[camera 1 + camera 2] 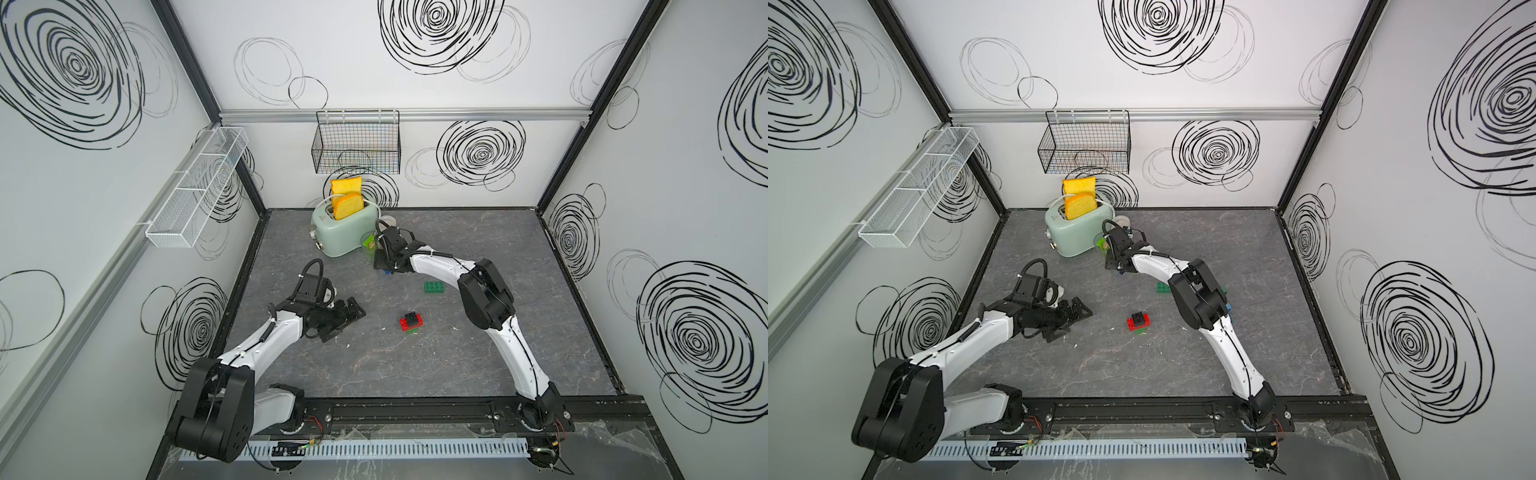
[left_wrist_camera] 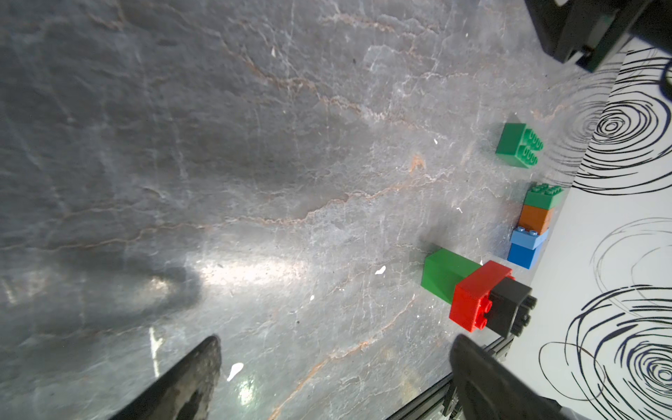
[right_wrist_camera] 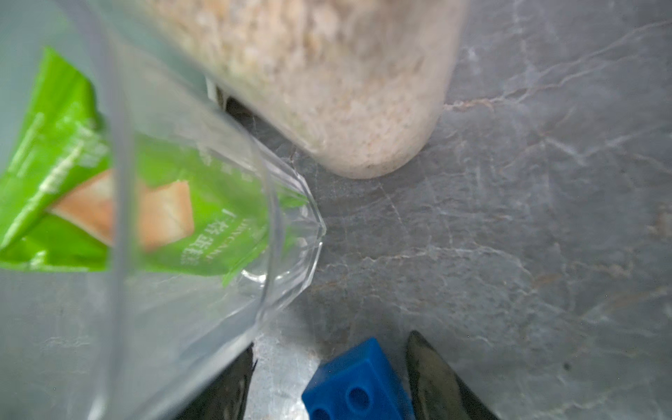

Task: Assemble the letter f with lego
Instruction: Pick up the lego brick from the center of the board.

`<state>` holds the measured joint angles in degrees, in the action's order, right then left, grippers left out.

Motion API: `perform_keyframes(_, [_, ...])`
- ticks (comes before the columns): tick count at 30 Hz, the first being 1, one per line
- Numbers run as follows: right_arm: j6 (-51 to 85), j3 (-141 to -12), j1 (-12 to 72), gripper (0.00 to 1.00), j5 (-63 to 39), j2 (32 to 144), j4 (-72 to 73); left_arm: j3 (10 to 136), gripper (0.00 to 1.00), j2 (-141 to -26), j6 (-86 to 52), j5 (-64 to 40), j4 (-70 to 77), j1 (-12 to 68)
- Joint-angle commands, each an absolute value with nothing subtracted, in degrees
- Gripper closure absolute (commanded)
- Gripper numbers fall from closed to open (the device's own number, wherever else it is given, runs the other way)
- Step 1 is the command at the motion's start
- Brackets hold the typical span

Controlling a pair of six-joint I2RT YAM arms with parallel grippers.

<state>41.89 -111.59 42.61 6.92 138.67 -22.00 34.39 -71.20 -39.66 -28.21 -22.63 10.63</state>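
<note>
Blue lego brick [image 3: 356, 382] beside the clear cup [image 3: 218, 254] is straddled by the right end effector [image 3: 331, 343], jaws apart; left end effector [image 2: 336, 342] gapes empty. Squeeze should be centred, cup untouched.

Blue brick [image 3: 354, 385] between fingers [image 3: 436, 382]; green packet [image 3: 163, 203] in clear cup [image 3: 287, 276].

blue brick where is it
In the right wrist view, the blue brick sits between the right tool's open fingers, beside the clear cup by the toaster.
</note>
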Motion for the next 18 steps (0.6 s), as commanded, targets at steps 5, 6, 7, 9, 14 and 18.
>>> perform_keyframes(5, [35.76,-104.49,43.86,0.39,10.76,138.86,-25.04,34.45,0.00,-71.23,-38.93,-27.42,-22.68,10.19])
perform_keyframes(6, [35.53,-103.69,43.86,0.41,11.13,138.48,-24.86,34.52,0.00,-71.23,-39.02,-27.51,-22.66,10.10])
perform_keyframes(7, [35.31,-103.11,43.77,0.43,11.22,138.34,-24.75,34.50,0.00,-71.15,-39.10,-27.51,-22.59,10.06])
perform_keyframes(9, [34.95,-102.30,43.68,0.49,11.68,138.25,-24.74,34.37,0.00,-71.07,-39.24,-27.43,-22.53,9.98])
perform_keyframes(14, [34.35,-100.93,43.59,0.60,12.43,137.83,-23.55,33.88,0.00,-70.39,-39.29,-27.00,-22.77,9.93])
perform_keyframes(18, [32.67,-101.02,44.20,0.65,12.91,136.38,-23.13,33.02,0.00,-70.12,-38.88,-26.54,-22.52,9.84])
